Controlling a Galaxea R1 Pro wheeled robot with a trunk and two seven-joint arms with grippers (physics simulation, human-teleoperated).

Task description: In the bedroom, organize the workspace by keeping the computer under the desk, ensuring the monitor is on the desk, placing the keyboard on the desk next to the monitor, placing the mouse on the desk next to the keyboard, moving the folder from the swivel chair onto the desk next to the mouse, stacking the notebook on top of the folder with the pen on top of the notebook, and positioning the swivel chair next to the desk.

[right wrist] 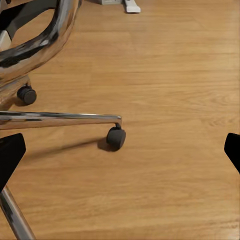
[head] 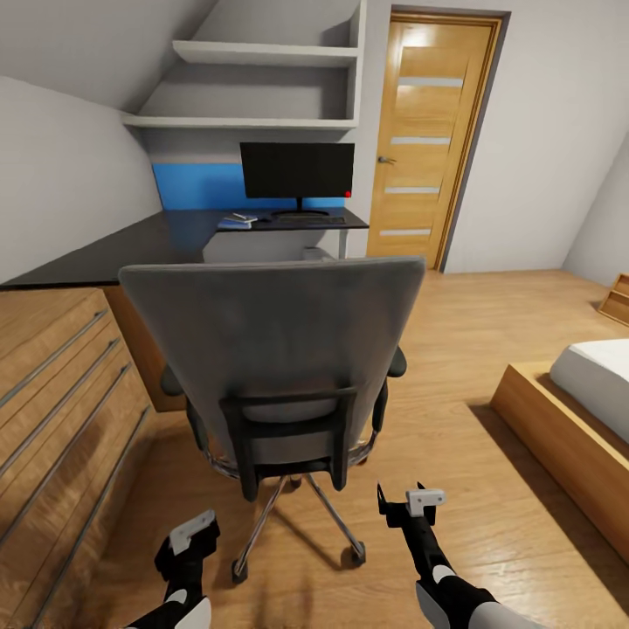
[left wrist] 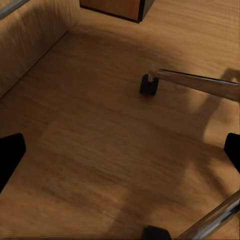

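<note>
step: last one, parking grey-backed black-framed swivel chair [head: 275, 349] | both hands, left [head: 185, 543] and right [head: 409, 507], wide open, empty | next: shove it toward glossy black table [head: 175, 240]

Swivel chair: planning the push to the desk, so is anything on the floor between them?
Nothing visible. The swivel chair stands with its back toward both pincers, and the wooden floor shows bare up to the desk. The chair's back hides the stretch directly ahead.
</note>
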